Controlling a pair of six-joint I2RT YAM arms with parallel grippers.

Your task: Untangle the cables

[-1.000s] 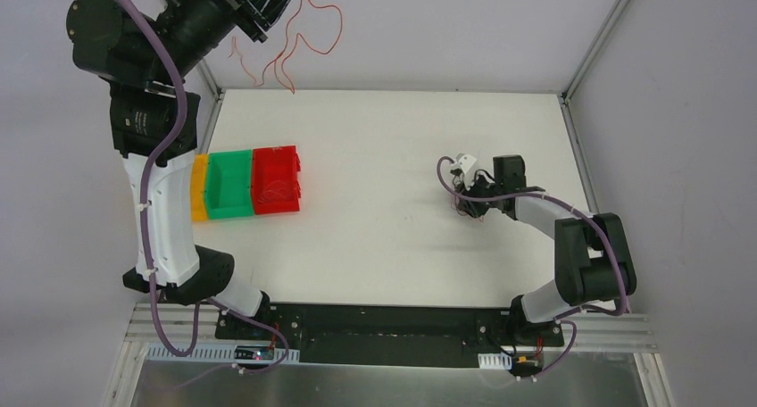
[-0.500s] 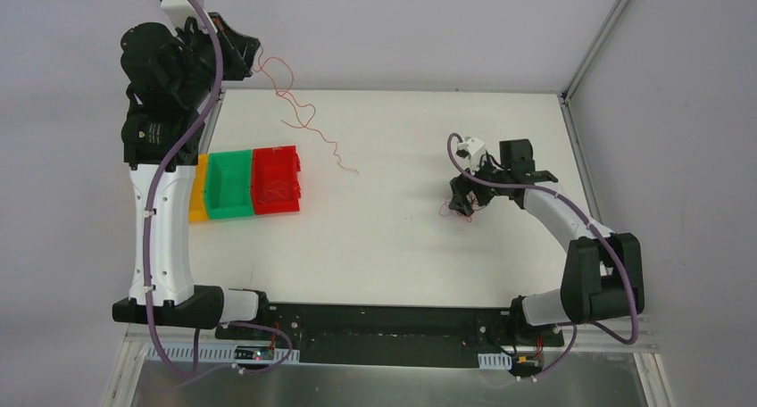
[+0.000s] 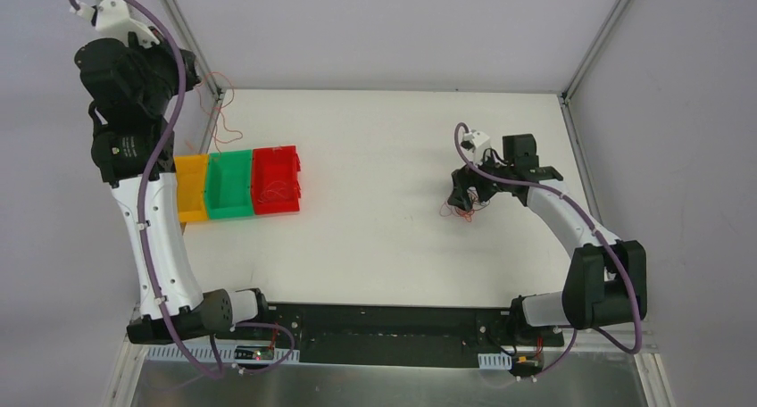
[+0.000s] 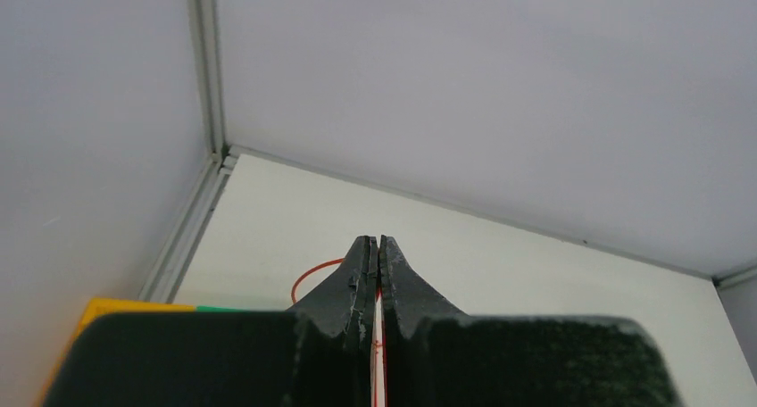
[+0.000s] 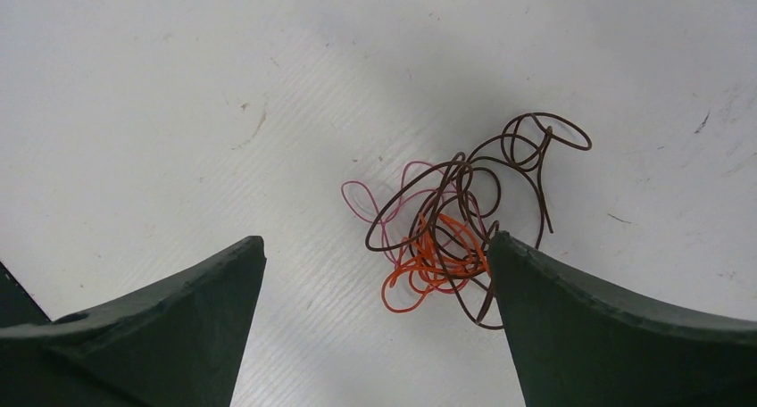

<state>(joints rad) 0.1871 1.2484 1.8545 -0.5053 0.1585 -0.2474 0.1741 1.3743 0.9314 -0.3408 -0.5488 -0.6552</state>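
Left end effector (image 4: 377,248) is pinched together on a red cable (image 4: 308,269) above the far-left corner of the counter (image 3: 375,139); right end effector (image 5: 377,242) gapes over the cable clump (image 5: 446,233) lying mid-right. Closing now risks grabbing every strand, tightening knots. Only the right wrist view separates brown, orange and pink strands

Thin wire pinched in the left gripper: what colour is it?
Red. The thin wire shows best in the left wrist view, looping from the shut left gripper.
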